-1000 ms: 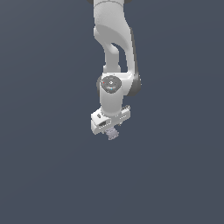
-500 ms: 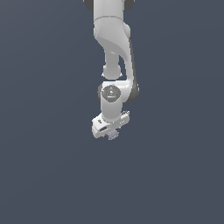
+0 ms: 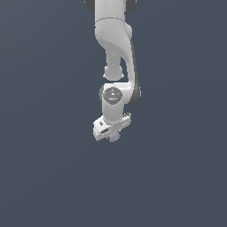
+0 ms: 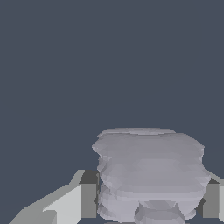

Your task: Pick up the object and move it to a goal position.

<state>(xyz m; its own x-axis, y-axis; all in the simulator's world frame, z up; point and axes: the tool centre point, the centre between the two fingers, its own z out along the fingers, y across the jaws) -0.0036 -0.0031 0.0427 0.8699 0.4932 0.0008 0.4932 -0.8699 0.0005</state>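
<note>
Flat, even sim lighting in both views, moderate brightness, backdrop uniform dark slate w/ no gradient. No cast shadows, no glare. White arm (image 3: 116, 40) lit from above/front, soft grey shading on undersides. Exterior view slightly soft, low-res. Wrist view: grey-lavender lump (image 4: 151, 175) shows banded, faceted shading; edges crisp, no lens distortion.

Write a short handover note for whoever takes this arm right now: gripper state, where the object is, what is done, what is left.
Gripper: shut on the object, a small pale grey-lavender ridged lump. The wrist view shows it sitting between the jaws with a pad on either side.
Object: in the exterior view it peeks out just under the white gripper body, over the plain dark surface; whether it is clear of that surface cannot be told.
Done: the grasp.
Left: carry it to the goal position and release. No goal marker shows in either view, so confirm the target before moving.
</note>
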